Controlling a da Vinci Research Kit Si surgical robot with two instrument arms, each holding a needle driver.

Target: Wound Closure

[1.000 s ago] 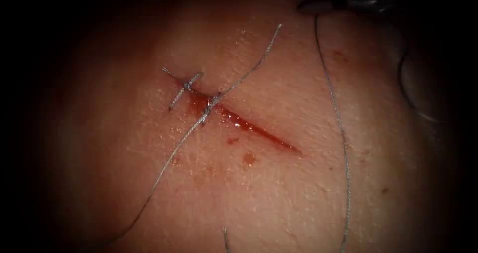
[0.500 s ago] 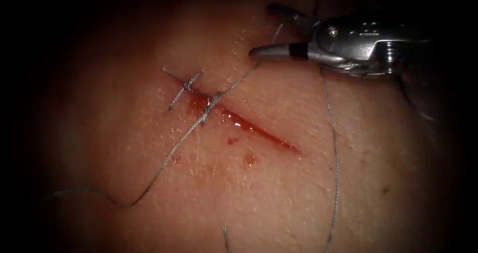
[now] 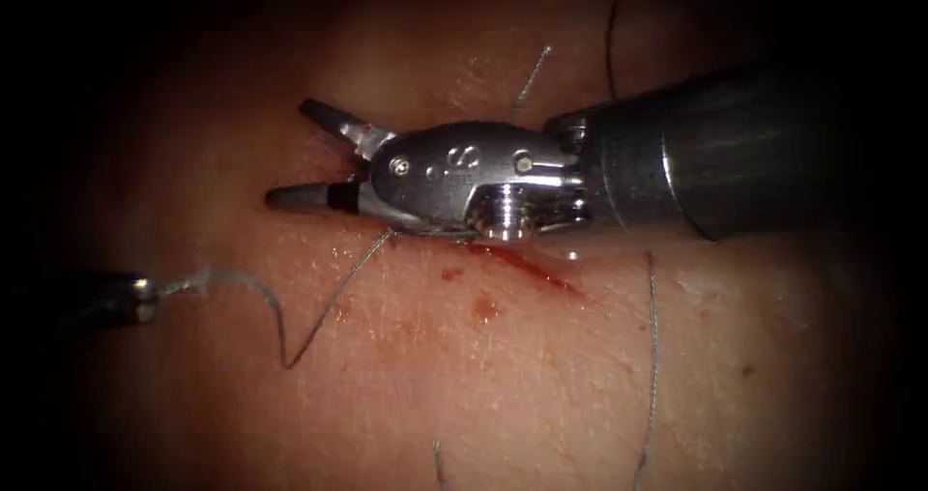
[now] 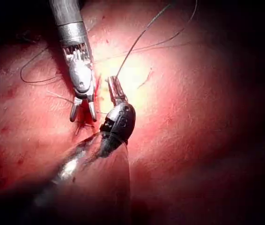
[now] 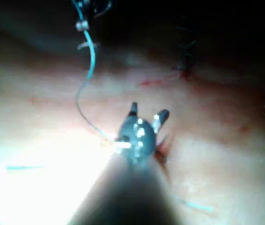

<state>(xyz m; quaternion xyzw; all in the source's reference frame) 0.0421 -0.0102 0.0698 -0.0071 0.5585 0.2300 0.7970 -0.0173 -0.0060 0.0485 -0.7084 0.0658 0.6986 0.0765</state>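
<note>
Entry: R hand (image 3: pixel 290 153) spread open, holding nil, over far-left end of cut (image 3: pixel 527 269) in tissue (image 3: pixel 483 385); L hand (image 3: pixel 135 298) clenched on thread (image 3: pixel 280 336), left of cut; step prob. knot tying, another throw being set up; next needs strand looped round open R jaws.

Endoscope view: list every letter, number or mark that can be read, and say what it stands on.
"S": stamped on the metal wrist housing of the right arm's tool, just behind its open jaws.
A few smaller marks beside that letter: too small to read.
Nothing readable on the left arm's tool, the thread or the tissue.
</note>
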